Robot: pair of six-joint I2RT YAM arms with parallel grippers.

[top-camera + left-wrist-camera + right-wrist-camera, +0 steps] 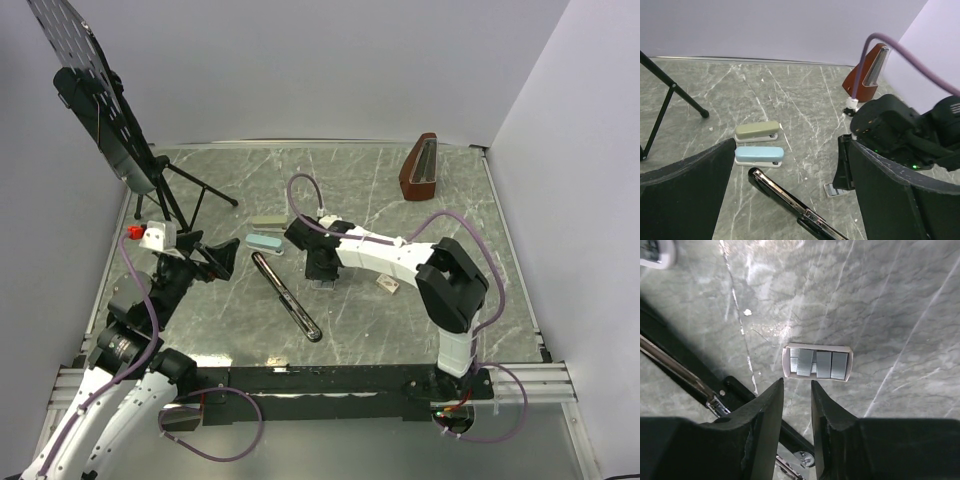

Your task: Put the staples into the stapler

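The black stapler (287, 297) lies opened flat on the table, its silvery rail up; it also shows in the left wrist view (790, 202) and the right wrist view (685, 371). The small whitish box tray (817, 363) holds several staple strips and lies just right of the stapler (322, 285). My right gripper (797, 385) hangs just above the tray's near edge, jaws a little apart and empty (322, 270). My left gripper (220, 258) is wide open and empty, left of the stapler (792, 145).
A light blue stapler (264, 242) and a grey-green stapler (268, 222) lie side by side behind the black one. A tan box piece (387, 286) lies right of the tray. A brown metronome (420, 168) stands far right, a music stand (110, 110) far left.
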